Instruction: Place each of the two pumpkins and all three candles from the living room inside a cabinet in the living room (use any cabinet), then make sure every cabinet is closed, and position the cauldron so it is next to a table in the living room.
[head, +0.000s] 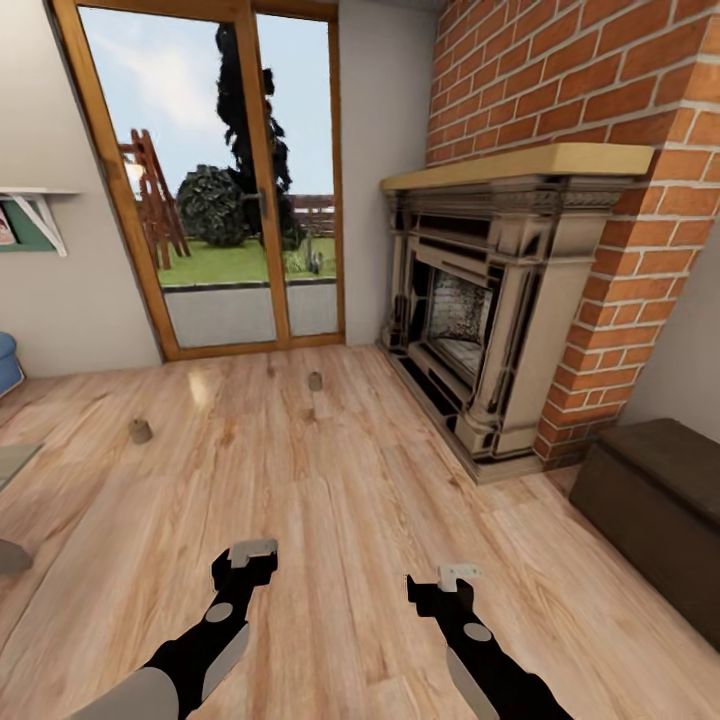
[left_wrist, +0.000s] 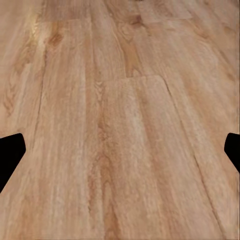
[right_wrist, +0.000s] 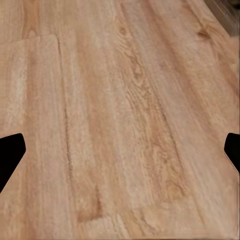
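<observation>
Head view, living room: two candles (head: 315, 381) (head: 140, 431) standing upright and well apart on the wood floor (head: 350, 480), between the glass door (head: 215, 180) and both arms. Dark cabinet (head: 655, 500) at right, beside the brick fireplace (head: 480, 310), apparently closed. Left tool (head: 250, 560) and right tool (head: 455, 585) held low over bare planks, fingers spread wide, gripping nothing. Stubby grey-beige cylinders, probably light, rigid and waxy-slick; best pinched across the middle, upright.
</observation>
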